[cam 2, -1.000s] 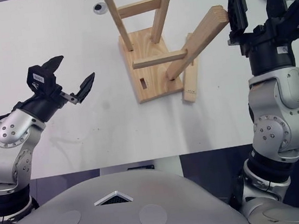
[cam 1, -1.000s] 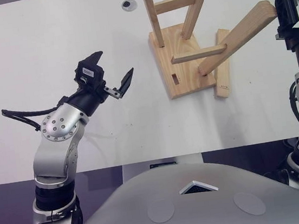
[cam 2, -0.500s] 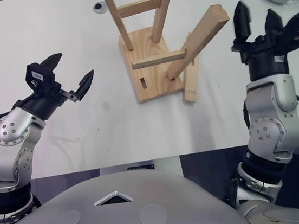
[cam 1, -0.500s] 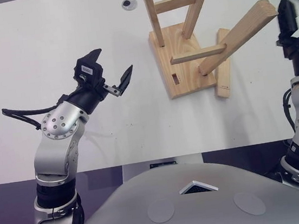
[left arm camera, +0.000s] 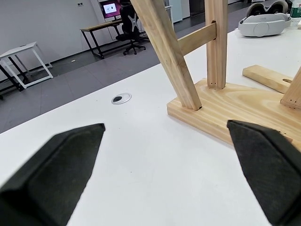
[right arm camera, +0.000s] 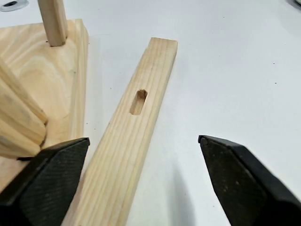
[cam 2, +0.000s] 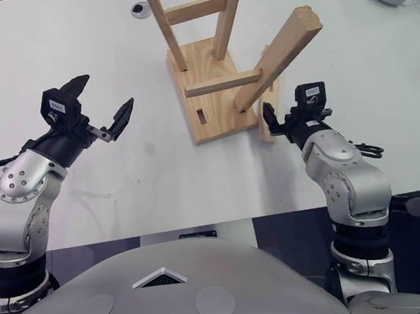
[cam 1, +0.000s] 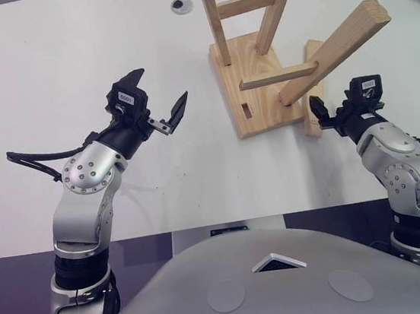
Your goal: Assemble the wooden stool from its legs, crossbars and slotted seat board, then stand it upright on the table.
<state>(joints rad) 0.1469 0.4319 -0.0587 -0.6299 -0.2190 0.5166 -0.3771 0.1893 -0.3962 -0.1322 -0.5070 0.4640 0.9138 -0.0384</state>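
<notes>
The slanted leg [cam 1: 335, 51] overhangs the loose leg [right arm camera: 129, 139] beside the right tool [right arm camera: 139, 143].

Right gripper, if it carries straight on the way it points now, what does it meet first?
Probably the loose pale wooden bar with a slot, lying flat beside the wooden seat board, straight ahead of the open right gripper; depth is unclear.

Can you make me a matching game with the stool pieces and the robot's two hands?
1 seat board
2 loose leg
3 left gripper
4 right gripper

A open, over bare table
B flat on the table, legs standing in it
C open, right over the loose leg
D lying beside the seat board

Pairs: 1-B, 2-D, 3-A, 4-C
</notes>
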